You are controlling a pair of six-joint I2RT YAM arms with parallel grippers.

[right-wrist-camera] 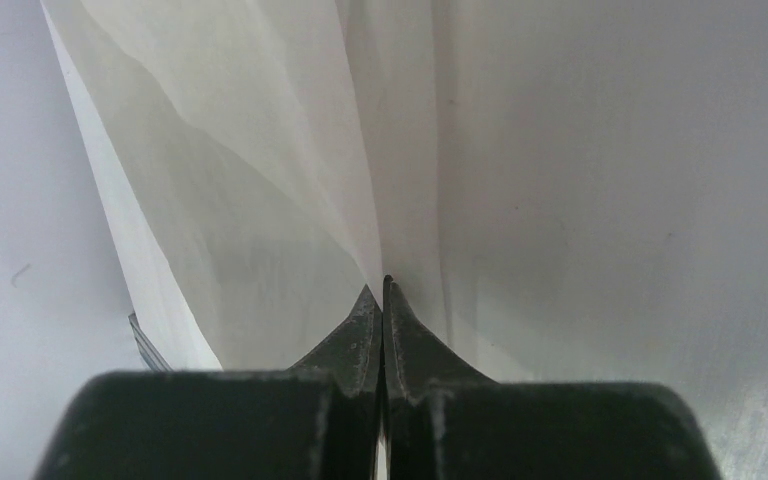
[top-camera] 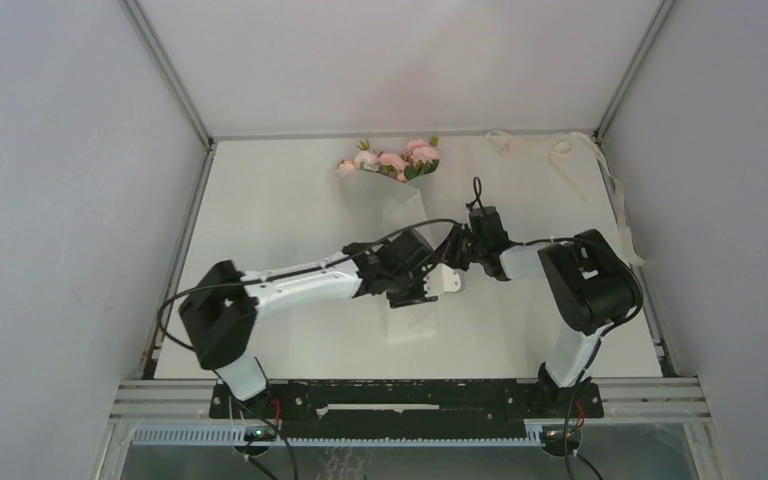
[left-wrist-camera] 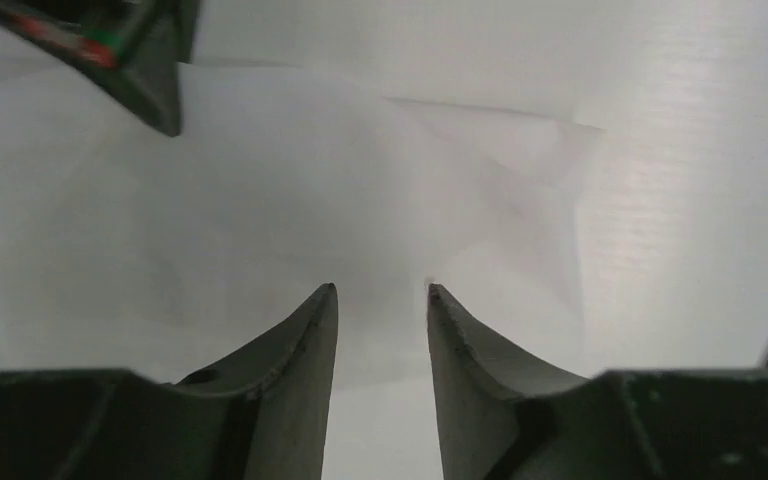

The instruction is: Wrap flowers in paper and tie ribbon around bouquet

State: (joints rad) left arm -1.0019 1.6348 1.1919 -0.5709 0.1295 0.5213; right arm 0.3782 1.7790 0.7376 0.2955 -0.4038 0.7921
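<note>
The pink flowers [top-camera: 392, 160] lie at the back of the table, their stems sheathed in the white paper [top-camera: 400, 205], which runs toward me under both arms as a long bouquet. My left gripper [top-camera: 438, 284] hovers over the paper's lower part; in the left wrist view its jaws [left-wrist-camera: 380, 290] stand open with only creased paper [left-wrist-camera: 360, 190] beneath. My right gripper [top-camera: 457, 252] meets it from the right. In the right wrist view the jaws [right-wrist-camera: 385, 285] are shut, pinching a fold of the paper [right-wrist-camera: 290, 170]. The cream ribbon [top-camera: 545, 148] lies loose at the back right.
The ribbon's tail [top-camera: 622, 215] trails along the right edge of the table. Grey walls enclose the table on three sides. A black part of the right gripper [left-wrist-camera: 140, 60] shows in the upper left of the left wrist view.
</note>
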